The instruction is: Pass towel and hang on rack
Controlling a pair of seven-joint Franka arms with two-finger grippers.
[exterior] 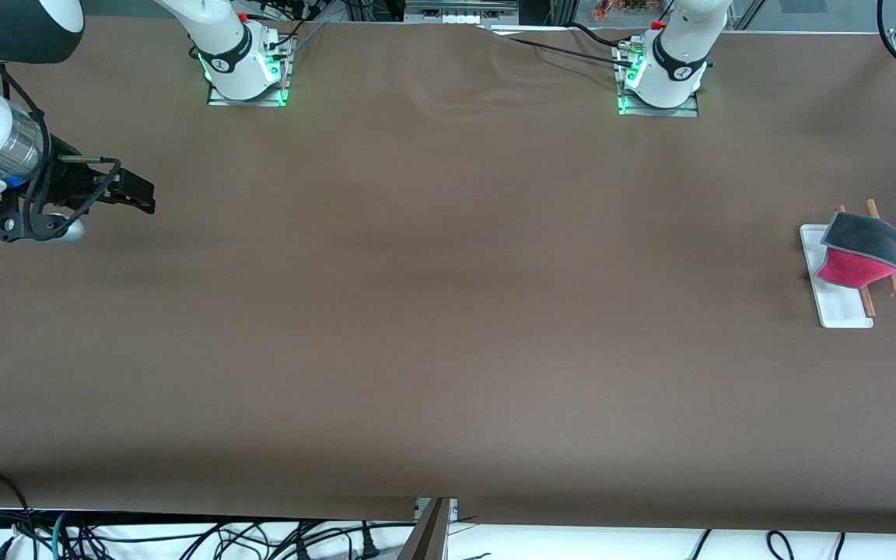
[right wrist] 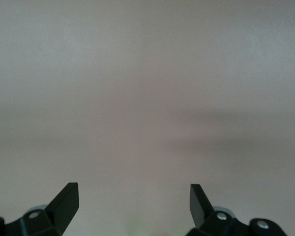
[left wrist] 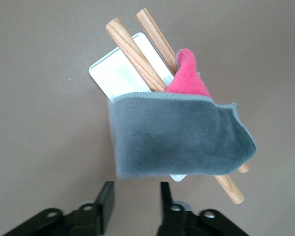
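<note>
Towel first: the small square terry towel (exterior: 873, 250), dark grey on top with a light grey stitched edge and red-pink underneath, hangs over the two thin light-brown wooden rods of the rack (exterior: 887, 264) with its flat white base, at the left arm's end of the brown tabletop (exterior: 448, 311). The left pincer (left wrist: 136, 199) is over the bare tabletop just beside the grey flap, and its two black fingers are a little apart and hold nothing. From this pincer the towel lies straight ahead, so the left arm is by far the nearer one. The rods are long and thin and lie side by side, one end pointing toward the robots' bases and the other toward the front camera. The towel drapes across both rods, and its hanging edges run across them, not along them. One red-pink corner sticks up over the outer side of one rod. The right pincer (exterior: 133, 193) waits well apart, over the right arm's end of the tabletop, with its fingers wide apart and empty. I think the hanging is not done yet, so the left pincer still needs to adjust the grey flap.
</note>
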